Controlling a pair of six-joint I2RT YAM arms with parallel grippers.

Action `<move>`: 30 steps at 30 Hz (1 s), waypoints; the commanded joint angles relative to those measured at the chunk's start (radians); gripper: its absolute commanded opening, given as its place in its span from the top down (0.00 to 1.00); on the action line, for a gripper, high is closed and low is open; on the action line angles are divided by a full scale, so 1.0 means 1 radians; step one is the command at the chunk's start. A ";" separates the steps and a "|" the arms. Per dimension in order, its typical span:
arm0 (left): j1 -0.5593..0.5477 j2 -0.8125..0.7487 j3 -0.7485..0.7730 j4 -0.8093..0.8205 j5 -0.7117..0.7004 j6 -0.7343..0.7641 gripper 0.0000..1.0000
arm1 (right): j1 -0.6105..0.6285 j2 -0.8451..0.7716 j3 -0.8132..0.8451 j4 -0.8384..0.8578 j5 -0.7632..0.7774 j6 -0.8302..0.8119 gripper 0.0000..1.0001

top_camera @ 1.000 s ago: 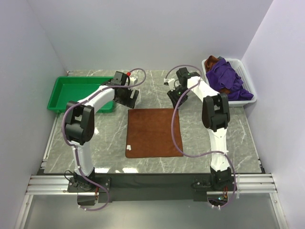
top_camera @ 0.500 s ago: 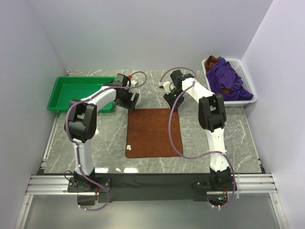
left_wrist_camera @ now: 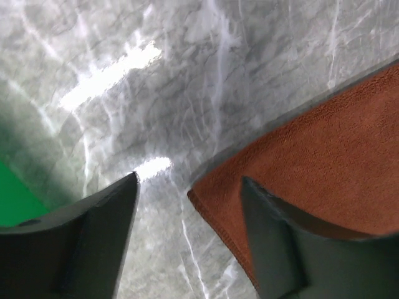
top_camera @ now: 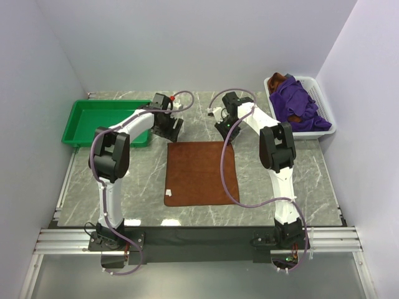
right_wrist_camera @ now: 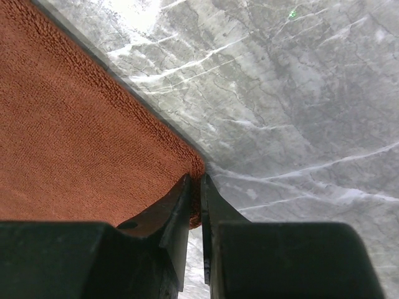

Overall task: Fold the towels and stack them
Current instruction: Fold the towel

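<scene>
Partly hidden, rust towel [right_wrist_camera: 81, 137] corner (pinched) between right fingers [right_wrist_camera: 176, 215].

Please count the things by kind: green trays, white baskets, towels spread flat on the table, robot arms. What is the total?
Green tray: 1
White basket: 1
Brown towel spread flat: 1
Robot arms: 2 (left arm, right arm)
Total: 5
Heaped towels in the basket: not countable

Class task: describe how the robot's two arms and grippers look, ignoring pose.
The left arm and right arm have white tubular links and bulky black joints. A mauve cable loops along each. Left gripper and right gripper have dark tapering fingers.
</scene>
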 commanded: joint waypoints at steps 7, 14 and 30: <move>-0.002 0.063 0.061 -0.047 0.064 0.031 0.47 | 0.009 0.002 -0.031 -0.002 0.010 -0.008 0.84; -0.002 0.064 0.056 -0.057 0.056 0.035 0.51 | 0.012 -0.002 -0.037 0.004 0.019 -0.005 0.84; -0.002 0.150 -0.013 -0.085 0.027 -0.014 0.59 | 0.014 -0.030 -0.068 0.017 0.040 0.001 0.85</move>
